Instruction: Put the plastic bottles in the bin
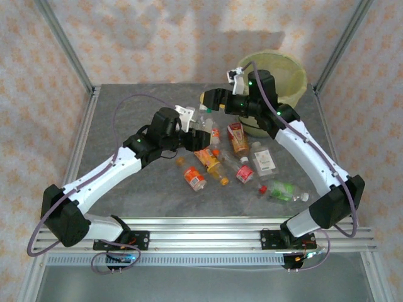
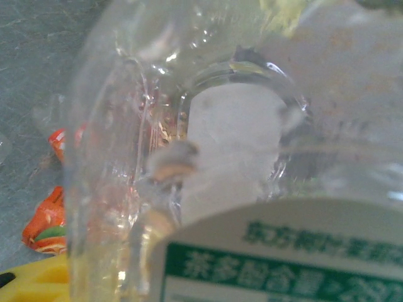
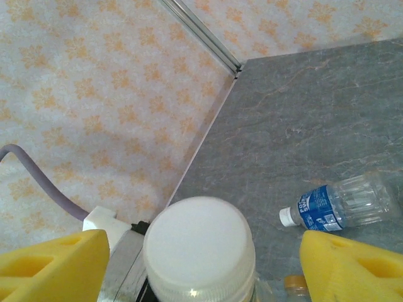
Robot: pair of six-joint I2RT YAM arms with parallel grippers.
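My left gripper [image 1: 200, 129] is shut on a clear plastic bottle [image 2: 208, 157] with a green and white label, held above the middle of the table. One yellow pad [image 2: 28, 280] shows at the lower left of the left wrist view. My right gripper [image 3: 201, 264] is open around the bottle's white cap [image 3: 200, 242], with its yellow pads [image 3: 50, 267] standing clear of the cap on both sides. In the top view the right gripper [image 1: 209, 102] meets this bottle [image 1: 205, 121] from the right. The pale yellow-green bin [image 1: 280, 75] stands at the back right, behind the right arm.
Several loose bottles lie on the grey table: an orange one [image 1: 195, 178], a red-labelled one [image 1: 238, 138], a white-labelled one [image 1: 263, 161] and a green-labelled one [image 1: 284, 190]. A blue-labelled bottle [image 3: 340, 204] lies on its side. Patterned walls and metal posts [image 3: 201, 31] enclose the table.
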